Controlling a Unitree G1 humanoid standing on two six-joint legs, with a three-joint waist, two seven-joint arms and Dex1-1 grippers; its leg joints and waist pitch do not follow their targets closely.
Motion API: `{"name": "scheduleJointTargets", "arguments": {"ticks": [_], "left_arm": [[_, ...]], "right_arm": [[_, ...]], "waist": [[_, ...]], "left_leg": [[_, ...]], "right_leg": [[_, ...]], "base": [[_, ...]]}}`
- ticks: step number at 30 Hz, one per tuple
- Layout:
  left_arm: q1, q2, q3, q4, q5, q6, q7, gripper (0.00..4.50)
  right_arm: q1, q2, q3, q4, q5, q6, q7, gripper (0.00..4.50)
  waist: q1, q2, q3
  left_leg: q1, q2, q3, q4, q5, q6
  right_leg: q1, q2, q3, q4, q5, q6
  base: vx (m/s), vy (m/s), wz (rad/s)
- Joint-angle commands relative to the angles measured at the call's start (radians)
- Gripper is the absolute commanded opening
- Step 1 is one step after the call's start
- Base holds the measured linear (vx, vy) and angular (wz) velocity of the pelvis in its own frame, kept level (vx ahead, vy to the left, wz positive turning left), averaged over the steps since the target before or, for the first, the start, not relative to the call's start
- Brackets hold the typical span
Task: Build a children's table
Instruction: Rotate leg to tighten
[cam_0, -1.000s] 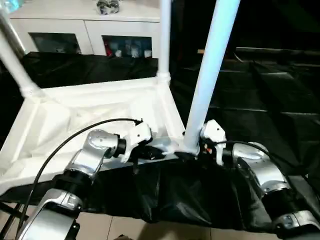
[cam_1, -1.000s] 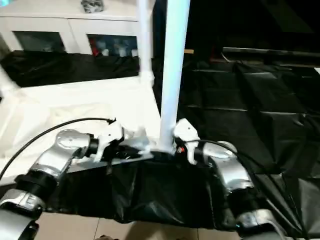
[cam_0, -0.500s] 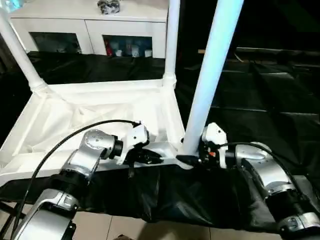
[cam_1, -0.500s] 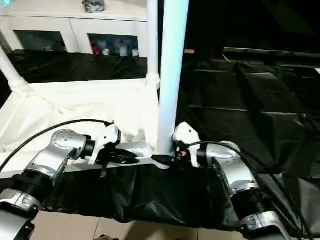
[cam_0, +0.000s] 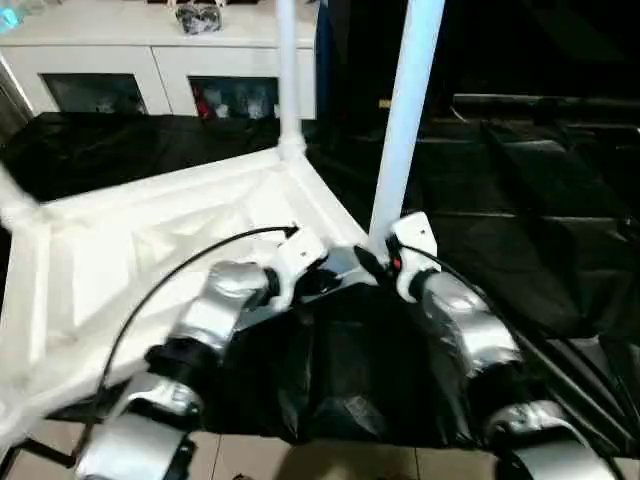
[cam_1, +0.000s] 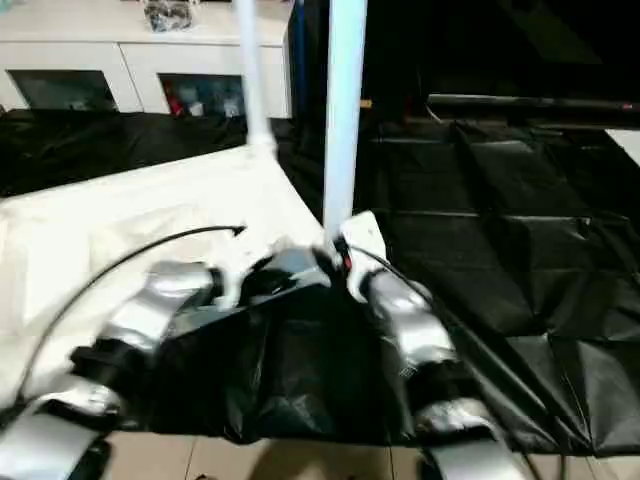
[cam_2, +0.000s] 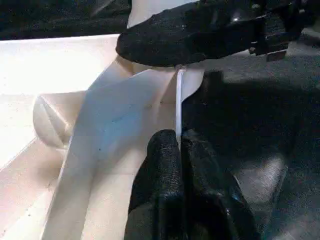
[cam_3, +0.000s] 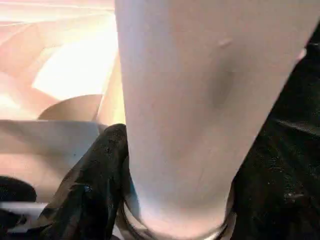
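Note:
The children's table top lies upside down on a black-covered surface, ribs showing. A leg stands upright in its near right corner socket, and another leg stands at the far corner. The foot of a third leg shows at the left. My right gripper is closed around the base of the near leg, one black finger pressed to its side. My left gripper is shut on the top's thin rim next to that corner, close to the right gripper.
A white cabinet with glass doors stands behind the table top. Black sheeting covers the surface to the right. Tiled floor shows at the near edge. A black cable arcs over my left forearm.
The table top has turned, its near right corner swinging away from me with both grippers on it. The right gripper has closed in on the leg's base.

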Motion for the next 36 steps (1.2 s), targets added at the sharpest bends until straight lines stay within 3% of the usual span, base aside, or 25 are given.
{"name": "scheduleJointTargets", "arguments": {"ticks": [1,2,3,7,8,9,11,12,14,15,18,19,21,24,25,31,36], "left_arm": [[-0.017,-0.069,-0.025,-0.041,-0.03,-0.035,0.007,0.0],[-0.017,-0.069,-0.025,-0.041,-0.03,-0.035,0.007,0.0],[-0.015,-0.066,-0.025,-0.047,-0.034,-0.036,0.001,0.0],[-0.005,-0.017,-0.023,-0.066,-0.046,-0.057,-0.063,0.0],[-0.005,-0.017,-0.023,-0.066,-0.046,-0.057,-0.063,0.0],[0.004,0.0,-0.023,-0.075,-0.057,-0.066,-0.102,0.0],[0.015,0.032,-0.025,-0.09,-0.074,-0.081,-0.17,0.0],[0.016,0.034,-0.025,-0.091,-0.076,-0.082,-0.174,0.0],[0.022,0.054,-0.027,-0.098,-0.086,-0.089,-0.218,0.0],[0.025,0.074,-0.028,-0.101,-0.096,-0.104,-0.26,0.0],[0.024,0.099,-0.029,-0.096,-0.101,-0.123,-0.302,0.0],[0.02,0.111,-0.025,-0.086,-0.104,-0.129,-0.32,0.0],[0.016,0.124,-0.019,-0.08,-0.109,-0.134,-0.341,0.0],[0.015,0.141,-0.018,-0.08,-0.121,-0.138,-0.37,0.0],[0.017,0.145,-0.017,-0.084,-0.129,-0.133,-0.386,0.0],[0.022,0.156,-0.028,-0.086,-0.134,-0.137,-0.416,0.0],[0.027,0.149,-0.024,-0.094,-0.135,-0.13,-0.413,0.0]], "right_arm": [[-0.02,0.076,0.061,0.06,-0.014,-0.01,0.019,2.62],[-0.02,0.076,0.061,0.06,-0.014,-0.01,0.019,2.62],[-0.023,0.073,0.065,0.066,-0.014,-0.019,0.025,3.18],[-0.024,0.033,0.055,0.067,-0.011,-0.029,0.065,3.52],[-0.024,0.033,0.055,0.067,-0.011,-0.029,0.065,3.67],[-0.019,0.013,0.061,0.054,-0.018,-0.037,0.086,3.67],[-0.007,-0.027,0.07,0.02,-0.012,-0.044,0.159,3.67],[-0.006,-0.03,0.07,0.018,-0.011,-0.044,0.165,3.67],[0.004,-0.056,0.08,-0.005,-0.003,-0.052,0.227,3.67],[0.022,-0.087,0.095,-0.038,0.013,-0.064,0.311,3.67],[0.051,-0.127,0.116,-0.09,0.037,-0.067,0.423,3.67],[0.072,-0.156,0.13,-0.125,0.057,-0.063,0.503,3.67],[0.097,-0.192,0.151,-0.165,0.076,-0.062,0.587,3.67],[0.132,-0.24,0.177,-0.221,0.102,-0.049,0.7,3.67],[0.142,-0.253,0.185,-0.24,0.114,-0.039,0.738,3.67],[0.152,-0.256,0.2,-0.275,0.128,-0.007,0.772,3.3],[0.159,-0.244,0.2,-0.284,0.133,0.005,0.774,2.94]], "waist": [[-0.002,-0.004,-0.066],[-0.002,-0.004,-0.067],[-0.002,-0.003,-0.067],[-0.002,-0.001,-0.066],[-0.004,0.004,-0.065],[-0.005,0.008,-0.066],[-0.003,0.004,-0.068],[-0.003,-0.004,-0.068],[0.0,0.003,-0.066],[0.003,-0.007,-0.066],[0.004,-0.002,-0.065],[0.008,-0.013,-0.064],[0.018,-0.007,-0.063],[0.021,-0.015,-0.061],[0.028,-0.012,-0.06],[0.031,-0.013,-0.061],[0.032,-0.012,-0.062]], "left_leg": [[0.007,0.013,-0.003,-0.064,-0.25,0.036],[0.007,0.013,-0.003,-0.063,-0.247,0.037],[0.008,0.014,-0.003,-0.063,-0.247,0.04],[0.008,0.014,-0.003,-0.064,-0.261,0.042],[0.008,0.013,-0.003,-0.065,-0.269,0.04],[0.008,0.013,-0.003,-0.064,-0.269,0.038],[0.008,0.015,-0.002,-0.062,-0.254,0.044],[0.008,0.015,-0.001,-0.061,-0.249,0.05],[0.006,0.016,0.0,-0.061,-0.231,0.066],[0.007,0.016,0.001,-0.06,-0.233,0.07],[0.006,0.019,0.001,-0.06,-0.231,0.076],[0.007,0.02,0.002,-0.06,-0.236,0.079],[0.011,0.024,0.004,-0.059,-0.235,0.081],[0.01,0.023,0.004,-0.061,-0.241,0.077],[0.012,0.024,0.004,-0.06,-0.244,0.078],[0.01,0.022,0.002,-0.061,-0.233,0.064],[0.008,0.022,0.001,-0.06,-0.222,0.064]], "right_leg": [[0.047,-0.051,0.033,-0.068,-0.28,-0.205],[0.048,-0.051,0.032,-0.067,-0.273,-0.207],[0.047,-0.051,0.032,-0.066,-0.265,-0.212],[0.048,-0.05,0.032,-0.067,-0.271,-0.213],[0.048,-0.049,0.032,-0.069,-0.272,-0.213],[0.049,-0.049,0.032,-0.067,-0.267,-0.214],[0.05,-0.051,0.033,-0.063,-0.238,-0.23],[0.051,-0.05,0.033,-0.063,-0.231,-0.234],[0.051,-0.05,0.034,-0.059,-0.209,-0.239],[0.054,-0.049,0.033,-0.059,-0.217,-0.238],[0.051,-0.05,0.034,-0.058,-0.224,-0.238],[0.052,-0.049,0.033,-0.059,-0.235,-0.236],[0.047,-0.05,0.035,-0.06,-0.248,-0.233],[0.047,-0.05,0.035,-0.062,-0.269,-0.229],[0.045,-0.052,0.036,-0.062,-0.284,-0.224],[0.045,-0.053,0.035,-0.065,-0.319,-0.21],[0.046,-0.052,0.035,-0.061,-0.293,-0.214]], "base": [[0.0,0.0,0.0],[0.0,0.0,0.0],[0.0,0.0,0.0],[0.0,0.0,0.0],[0.0,0.0,0.0],[0.0,0.0,0.0],[0.0,0.0,0.0],[0.0,0.0,0.0],[0.0,0.0,0.0],[0.0,0.0,0.0],[0.0,0.0,0.0],[0.0,0.0,0.0],[0.0,0.0,0.0],[0.0,0.0,0.0],[0.0,0.0,0.0],[0.0,0.0,0.0],[0.0,0.0,0.0]]}}
